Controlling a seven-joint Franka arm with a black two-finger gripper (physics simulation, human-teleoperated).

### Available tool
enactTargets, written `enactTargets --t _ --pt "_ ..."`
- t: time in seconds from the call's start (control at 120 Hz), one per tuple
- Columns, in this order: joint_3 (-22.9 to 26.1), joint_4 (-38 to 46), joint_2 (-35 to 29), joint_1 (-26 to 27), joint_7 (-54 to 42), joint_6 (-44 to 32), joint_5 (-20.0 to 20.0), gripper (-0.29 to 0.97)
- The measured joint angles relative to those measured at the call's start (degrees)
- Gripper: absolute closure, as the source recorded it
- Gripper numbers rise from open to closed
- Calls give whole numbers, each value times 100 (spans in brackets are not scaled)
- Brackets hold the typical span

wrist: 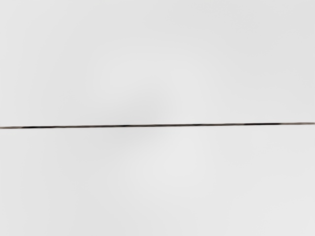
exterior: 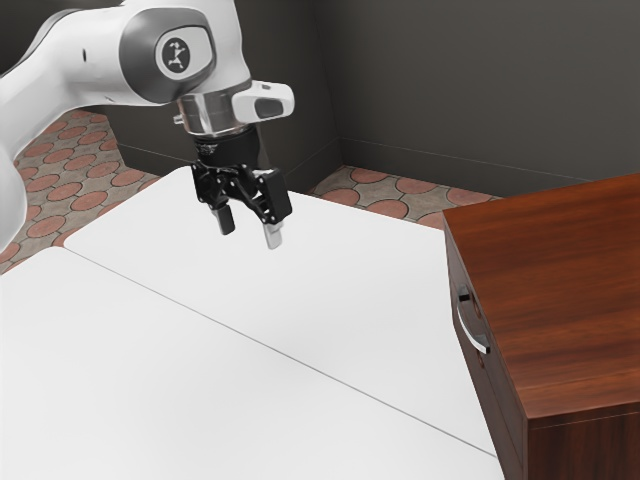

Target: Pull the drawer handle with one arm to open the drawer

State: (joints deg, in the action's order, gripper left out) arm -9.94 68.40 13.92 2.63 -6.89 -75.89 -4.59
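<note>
Handle (exterior: 472, 322) on the drawer (exterior: 492, 380) is untouched. Fingers (exterior: 272, 236) hang wide open above the bench (exterior: 330, 300), well apart from the handle, ready to approach.

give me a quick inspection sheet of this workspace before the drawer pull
surface: white table, a thin dark seam across it, passing under the hand
job's things: brown wooden cabinet on the table at the exterior view's right; curved silver handle on its face toward the arm; drawer front looks flush, not pulled out
clutter: nothing seen
grippers: gripper open, holding nothing, hanging above the table, well apart from the handle
cables: nothing seen
surroundings: floor with reddish rounded tiles; dark walls behind
</note>
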Motion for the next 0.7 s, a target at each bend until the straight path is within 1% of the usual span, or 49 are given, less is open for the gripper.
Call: enactTargets --t 0.267,0.317,0.367,0.458,0.575,0.617,0.658,0.7 --pt "2 -24 -36 -64 3 7 -32 0" --pt "5 -96 -263 -62 20 16 -36 0" --pt "129 -143 -683 -100 134 34 -37 0" --pt "817 -155 -1341 -276 720 265 -25 0" --pt "1753 -135 -1547 -462 1666 636 64 0" --pt "2228 -124 -1567 -623 1998 721 241 0" --pt "2837 -119 -1573 -846 2311 784 595 0" --pt "3253 -116 -1570 -809 2598 835 865 0"
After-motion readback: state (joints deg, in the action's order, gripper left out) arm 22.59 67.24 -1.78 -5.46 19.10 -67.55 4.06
